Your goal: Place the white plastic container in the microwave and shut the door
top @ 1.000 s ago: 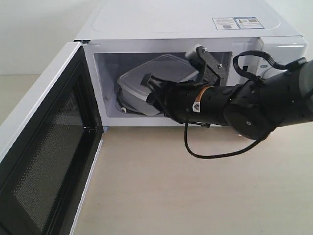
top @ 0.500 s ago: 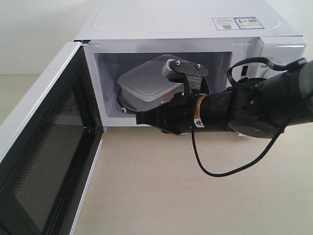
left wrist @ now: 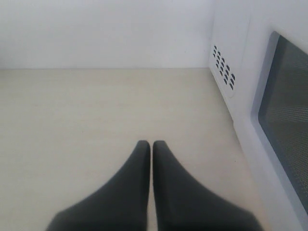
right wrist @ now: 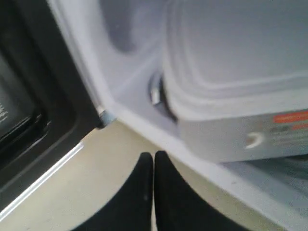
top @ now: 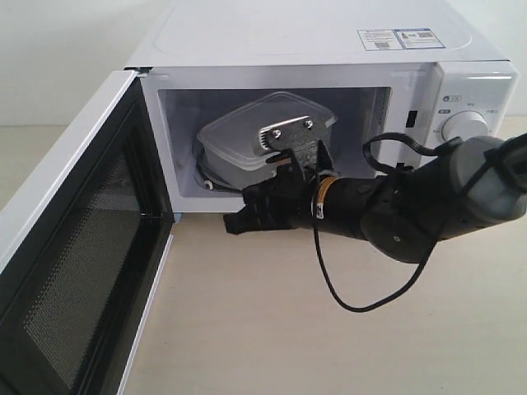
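The desk [top: 272,329] is pale and carries little besides the microwave [top: 305,37], which stands at the back with its cavity facing forward. Its door [top: 74,271] is swung wide open on the left side, the black mesh inner face turned toward the cavity, so the closing half of the job is not yet done. The container [top: 239,136] is already inside: it lies in the cavity with its lid on, and from the exterior view it looks tilted rather than flat, the far side higher, though I cannot tell what it leans on. My right wrist view shows its near wall with an orange label just behind the cavity's sill. My right end effector [top: 235,222] sits just outside the cavity mouth, low over the desk and clear of the container; its fingers are pressed together with nothing between them. My left end effector [left wrist: 151,144] is also closed and empty, hovering over bare desk beside the outer face of the door. By my reckoning the placing is done, unless the tilt needs correcting, and what is left is pushing the door round until it latches; the left arm looks better placed for that.
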You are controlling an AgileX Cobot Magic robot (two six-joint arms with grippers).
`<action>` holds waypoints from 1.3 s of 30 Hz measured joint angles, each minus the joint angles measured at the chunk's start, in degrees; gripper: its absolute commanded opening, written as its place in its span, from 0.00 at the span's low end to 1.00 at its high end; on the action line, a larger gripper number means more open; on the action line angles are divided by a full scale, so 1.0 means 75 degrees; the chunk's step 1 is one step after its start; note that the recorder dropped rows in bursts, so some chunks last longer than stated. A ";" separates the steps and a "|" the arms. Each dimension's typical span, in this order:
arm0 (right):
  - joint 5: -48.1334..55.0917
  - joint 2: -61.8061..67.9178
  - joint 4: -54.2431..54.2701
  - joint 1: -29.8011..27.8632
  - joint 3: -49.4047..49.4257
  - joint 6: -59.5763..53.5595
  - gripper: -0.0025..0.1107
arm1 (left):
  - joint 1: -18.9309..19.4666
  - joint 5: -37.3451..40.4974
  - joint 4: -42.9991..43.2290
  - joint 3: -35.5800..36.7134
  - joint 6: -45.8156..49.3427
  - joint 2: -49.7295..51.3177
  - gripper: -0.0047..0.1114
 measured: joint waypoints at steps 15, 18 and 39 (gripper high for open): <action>0.0051 0.0670 0.1958 0.0000 -0.1140 -0.1950 0.02 | 0.0000 0.0000 0.0000 0.0000 0.0000 0.0000 0.08; 0.0227 0.0671 0.1958 0.0000 -0.1222 -0.1950 0.02 | 0.0000 0.0000 0.0000 0.0000 0.0000 0.0000 0.08; -0.2495 -0.2408 0.1784 0.0000 0.3619 -0.1819 0.02 | 0.0000 0.0000 0.0000 0.0000 0.0000 0.0000 0.08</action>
